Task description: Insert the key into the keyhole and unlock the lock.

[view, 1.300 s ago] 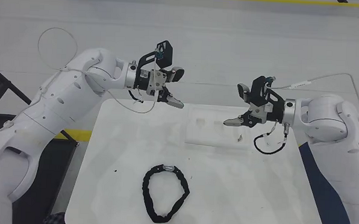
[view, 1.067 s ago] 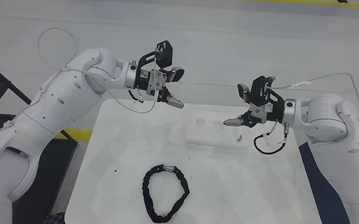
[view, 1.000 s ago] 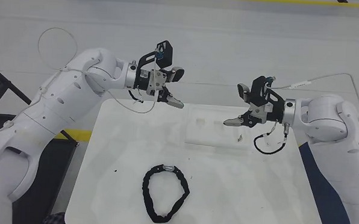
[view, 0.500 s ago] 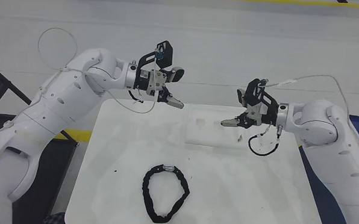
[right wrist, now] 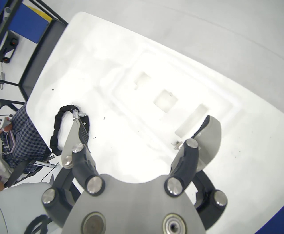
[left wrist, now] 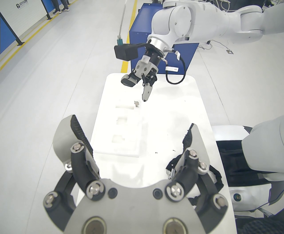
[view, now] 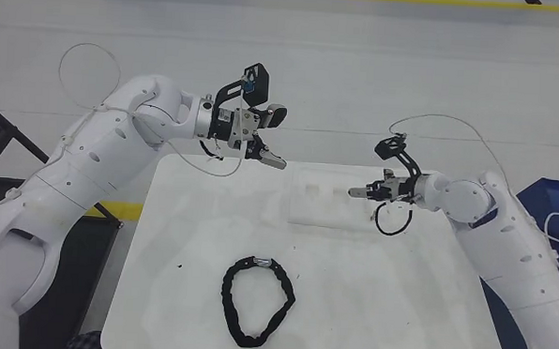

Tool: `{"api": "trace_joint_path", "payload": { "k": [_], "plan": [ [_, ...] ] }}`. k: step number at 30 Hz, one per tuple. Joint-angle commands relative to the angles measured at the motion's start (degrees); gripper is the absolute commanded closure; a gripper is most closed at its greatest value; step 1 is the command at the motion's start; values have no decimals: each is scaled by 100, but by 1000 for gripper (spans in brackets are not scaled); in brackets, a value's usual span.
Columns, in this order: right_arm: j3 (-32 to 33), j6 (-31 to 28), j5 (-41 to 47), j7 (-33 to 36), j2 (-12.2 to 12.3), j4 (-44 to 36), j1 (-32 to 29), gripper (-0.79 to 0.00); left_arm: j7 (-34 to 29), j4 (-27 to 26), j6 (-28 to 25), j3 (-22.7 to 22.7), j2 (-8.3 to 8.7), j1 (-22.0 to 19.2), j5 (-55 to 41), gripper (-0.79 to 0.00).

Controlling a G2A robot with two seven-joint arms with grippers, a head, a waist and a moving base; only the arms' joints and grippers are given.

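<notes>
Right hand (right wrist: 142,117) spread wide, key (right wrist: 176,145) by one finger, lock (view: 257,300) well apart

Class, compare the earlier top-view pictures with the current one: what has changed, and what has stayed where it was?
The right gripper turned at the wrist and edged inward over the foam tray, nearer the key. Its fingers are open and hold nothing. The left gripper, the chain lock, the tray and the key stayed put.
</notes>
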Motion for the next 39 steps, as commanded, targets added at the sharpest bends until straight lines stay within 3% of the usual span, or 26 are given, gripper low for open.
{"api": "trace_joint_path", "payload": {
  "k": [1,10,26,39],
  "plan": [
    [-129,395,-57,184,-43,152,79,-785,0,0,0,0,0,0,0,-785],
    [-633,984,483,767,-318,1031,449,-785,0,0,0,0,0,0,0,-785],
    [-1314,1821,528,764,-812,2241,1010,-785,0,0,0,0,0,0,0,-785],
    [-1345,1811,511,762,-839,2294,1043,-785,0,0,0,0,0,0,0,-785]
  ]
}}
